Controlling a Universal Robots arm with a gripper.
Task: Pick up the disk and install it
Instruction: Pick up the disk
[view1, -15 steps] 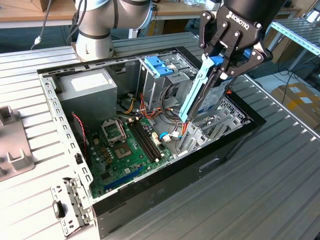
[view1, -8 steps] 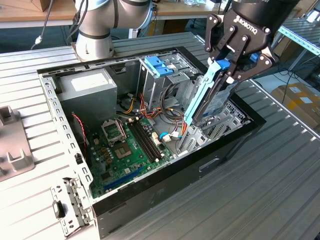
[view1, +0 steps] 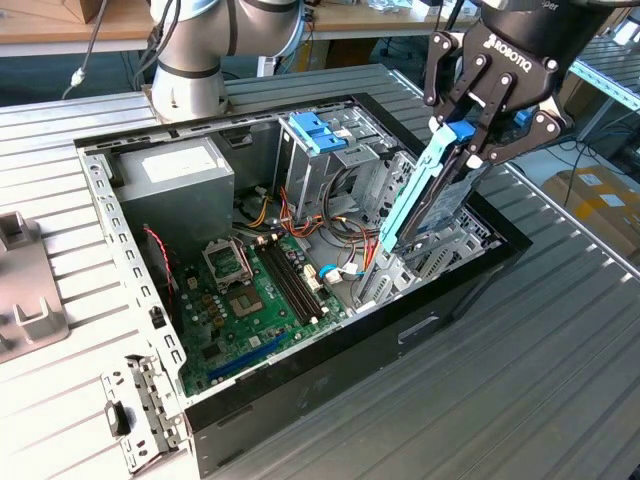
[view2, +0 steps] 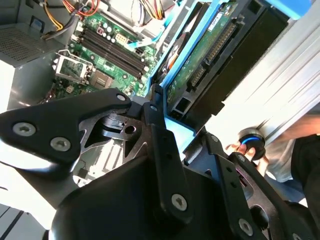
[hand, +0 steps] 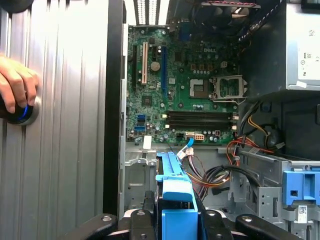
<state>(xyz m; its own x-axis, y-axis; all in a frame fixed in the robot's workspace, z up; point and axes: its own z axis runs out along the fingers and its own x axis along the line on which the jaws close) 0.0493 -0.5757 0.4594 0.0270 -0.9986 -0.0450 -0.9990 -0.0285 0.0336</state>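
Observation:
In the exterior view my gripper (view1: 487, 128) is shut on the disk (view1: 452, 203), a dark flat drive with light-blue plastic rails along its sides. The disk hangs tilted, its lower end dipping toward the metal bay (view1: 445, 250) at the exterior view's right end of the open computer case (view1: 330, 350). The second wrist view shows the disk's green circuit side (view2: 210, 55) and a black finger (view2: 156, 120) pressed against its end. In the first wrist view the disk's blue rail (hand: 172, 182) runs out from between the fingers over the case floor.
Inside the case lie a green motherboard (view1: 255, 290), a grey power supply box (view1: 175, 185), a metal cage with blue handles (view1: 320, 130) and loose cables (view1: 345, 225). A hand (hand: 17, 82) rests on a round device on the ribbed table (view1: 520, 380). The arm's base (view1: 190, 70) stands behind the case.

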